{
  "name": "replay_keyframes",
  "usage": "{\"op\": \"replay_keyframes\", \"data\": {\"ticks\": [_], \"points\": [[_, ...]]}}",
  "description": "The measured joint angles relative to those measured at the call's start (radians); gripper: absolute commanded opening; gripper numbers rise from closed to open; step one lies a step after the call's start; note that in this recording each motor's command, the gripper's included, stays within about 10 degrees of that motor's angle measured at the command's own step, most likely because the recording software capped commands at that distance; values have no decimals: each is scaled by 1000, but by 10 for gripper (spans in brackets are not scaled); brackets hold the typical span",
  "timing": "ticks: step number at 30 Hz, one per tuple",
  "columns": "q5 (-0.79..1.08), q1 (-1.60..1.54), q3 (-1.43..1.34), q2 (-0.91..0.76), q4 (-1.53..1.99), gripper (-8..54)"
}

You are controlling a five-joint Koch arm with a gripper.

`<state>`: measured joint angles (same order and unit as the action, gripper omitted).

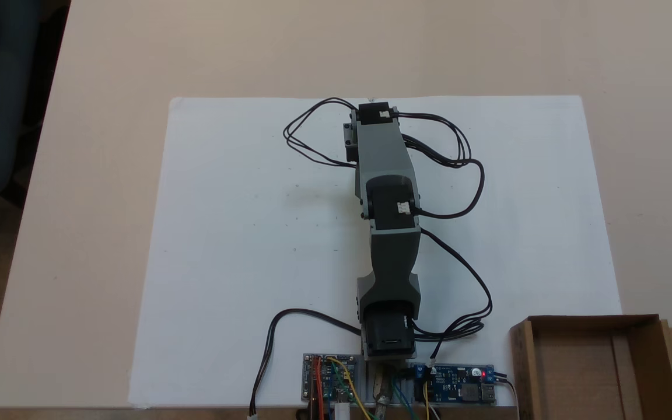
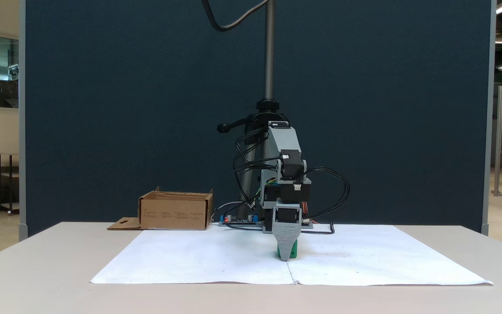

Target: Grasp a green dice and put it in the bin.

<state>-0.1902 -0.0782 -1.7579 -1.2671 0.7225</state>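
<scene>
In a fixed view from the front, the green dice rests on the white paper, partly covered by the grey jaw of my gripper. The gripper points down at a slant with its tip at the dice. One jaw faces the camera and hides the other, so the gap does not show. In a fixed view from above, the stretched arm covers the dice and the jaws. The bin, a brown cardboard box with a flap, stands beside the arm's base, also seen as the bin at the back left.
A white paper sheet covers the middle of the beige table. Circuit boards and loose black cables lie around the arm's base. A dark stand pole rises behind the arm.
</scene>
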Motion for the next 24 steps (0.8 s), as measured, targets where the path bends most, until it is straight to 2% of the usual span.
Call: {"op": "replay_keyframes", "data": {"ticks": [12, 18, 24], "points": [[0, 2, 5, 0, -2, 316], [0, 2, 14, 0, -3, 129], [0, 2, 14, -2, -3, 120]]}}
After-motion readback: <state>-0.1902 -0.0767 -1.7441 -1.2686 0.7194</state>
